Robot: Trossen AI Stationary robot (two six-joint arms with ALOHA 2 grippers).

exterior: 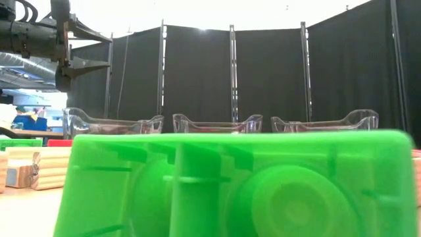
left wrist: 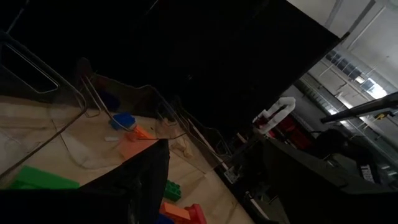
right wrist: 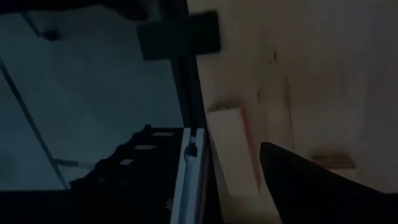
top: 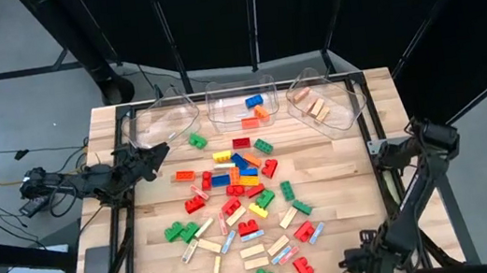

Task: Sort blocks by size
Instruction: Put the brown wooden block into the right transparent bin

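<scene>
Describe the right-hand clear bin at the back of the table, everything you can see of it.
The right-hand clear bin is a transparent, plastic-looking tray with rounded corners and a flared rim. It stands upright on the wooden table at the back edge, angled slightly, last in a row of three and apart from the middle bin. Inside lie a few tan wooden bars. No gripper touches it.

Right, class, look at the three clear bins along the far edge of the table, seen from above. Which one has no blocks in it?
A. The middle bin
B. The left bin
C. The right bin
B. In the high view the left bin shows only bare plastic, while the middle bin holds blue and orange bricks and the right bin holds tan wooden bars.
</scene>
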